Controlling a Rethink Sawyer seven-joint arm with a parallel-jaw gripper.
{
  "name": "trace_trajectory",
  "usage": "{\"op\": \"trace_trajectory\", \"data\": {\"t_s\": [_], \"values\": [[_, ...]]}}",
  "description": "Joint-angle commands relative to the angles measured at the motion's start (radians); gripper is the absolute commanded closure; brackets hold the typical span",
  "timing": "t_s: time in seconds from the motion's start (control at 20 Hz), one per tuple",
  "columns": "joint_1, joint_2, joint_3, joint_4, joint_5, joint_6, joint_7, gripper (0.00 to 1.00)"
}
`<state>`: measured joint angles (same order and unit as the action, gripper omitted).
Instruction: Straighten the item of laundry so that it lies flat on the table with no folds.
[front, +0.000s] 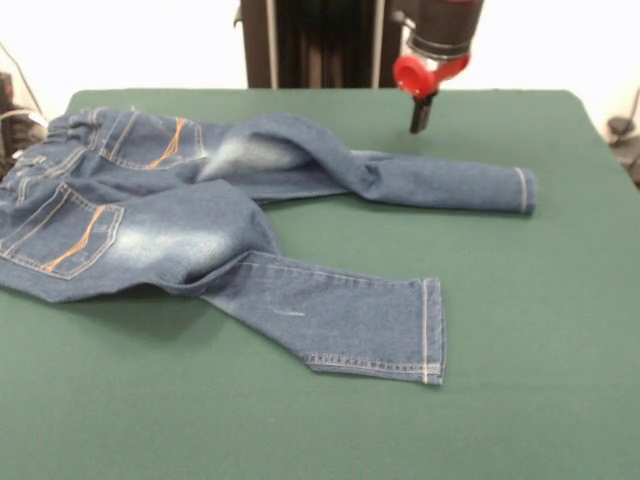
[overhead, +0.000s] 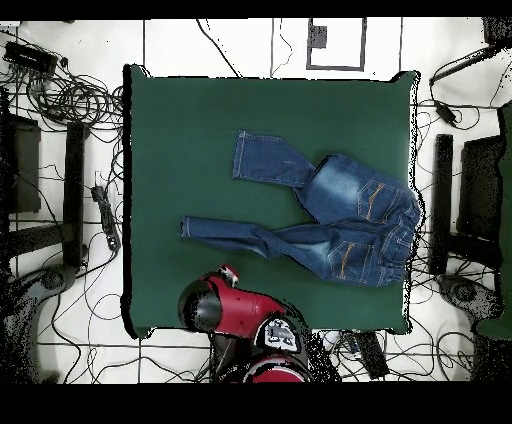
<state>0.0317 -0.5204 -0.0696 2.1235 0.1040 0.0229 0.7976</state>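
Observation:
The small blue denim jeans lie back side up on the green table. Their waistband is at the table's left edge and both legs run to the right. The far leg has a raised fold near the seat. The near leg bends away from the seat with a crease there. Orange-stitched back pockets show at left. My gripper hangs above the table's far side, just beyond the far leg, shut and empty, touching nothing. In the overhead view the gripper is below the jeans.
The waistband reaches the table's edge in the overhead view. Bare green cloth lies beyond the cuffs. Cables and stands surround the table on the floor.

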Motion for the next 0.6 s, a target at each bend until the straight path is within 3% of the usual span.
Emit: {"op": "trace_trajectory", "data": {"t_s": [0.05, 0.3, 0.6], "values": [[0.043, -0.018, 0.059, -0.159, 0.079, 0.15, 0.233, 1.0], [0.033, -0.004, 0.082, -0.2, 0.052, 0.167, 0.217, 1.0], [0.076, 0.006, 0.049, -0.307, 0.027, 0.295, 0.19, 1.0]]}}
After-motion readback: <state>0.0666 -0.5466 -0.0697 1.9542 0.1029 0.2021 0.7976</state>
